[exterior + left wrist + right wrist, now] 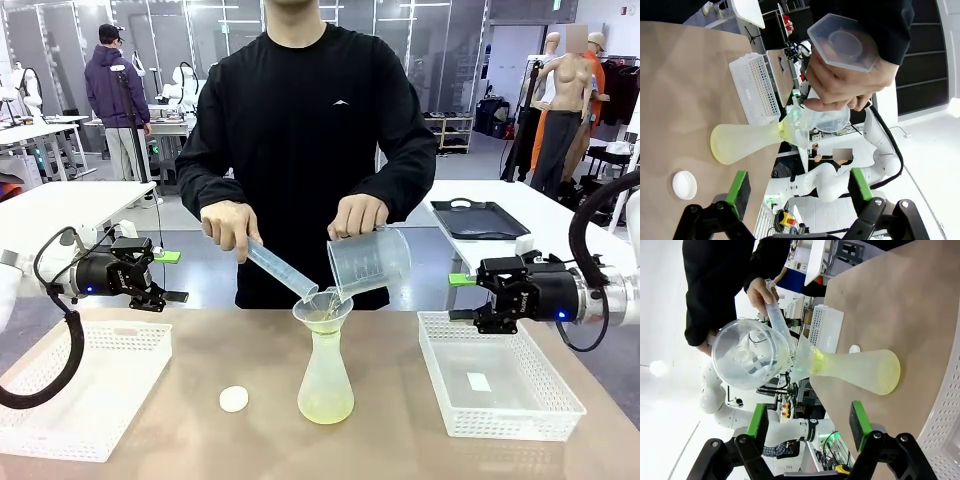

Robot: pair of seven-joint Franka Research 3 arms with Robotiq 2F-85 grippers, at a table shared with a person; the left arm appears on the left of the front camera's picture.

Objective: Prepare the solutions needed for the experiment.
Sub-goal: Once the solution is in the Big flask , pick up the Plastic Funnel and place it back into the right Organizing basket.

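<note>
The white basket (90,385) is cut off at the left edge. Any stream from the beaker (370,262) into the solutions (325,408) is too faint to tell.

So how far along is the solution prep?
Done: a shallow layer of yellow-green liquid sits in the flask. In hand: the person tips a beaker and a measuring cylinder into the funnel on top. Left: the pour isn't finished; left claw and right claw hang open, holding nothing.
</note>
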